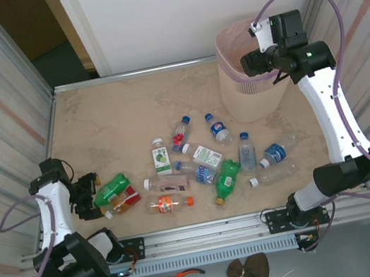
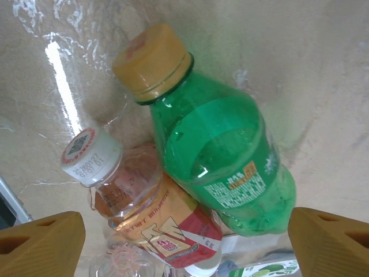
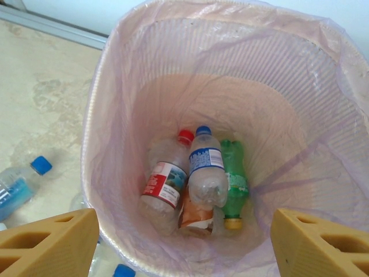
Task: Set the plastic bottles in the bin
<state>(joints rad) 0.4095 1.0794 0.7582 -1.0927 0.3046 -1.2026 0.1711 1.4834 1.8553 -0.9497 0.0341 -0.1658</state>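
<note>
Folded low at the near-left corner of the table (image 1: 116,115), with the left gripper (image 1: 89,198) a little above the surface, spread open and holding nothing, just short of a green bottle (image 1: 111,189). Stretched tall on the right, wrist bent down over the bin (image 1: 247,102) at the far right, with the right gripper (image 1: 254,62) open and empty above the pink liner. From the top camera: plastic bottles (image 1: 206,156) scattered lying mid-table, the nearest close to the bin. From the left wrist: a yellow cap (image 2: 153,63) on the green bottle, lying against a red-labelled bottle (image 2: 158,216) with a white cap (image 2: 91,156) stamped with a code too small to read; label script illegible. From the right wrist, inside the bin: a red-capped bottle (image 3: 167,179), a blue-capped bottle (image 3: 207,167) and a second green bottle (image 3: 233,179), all touching.
</note>
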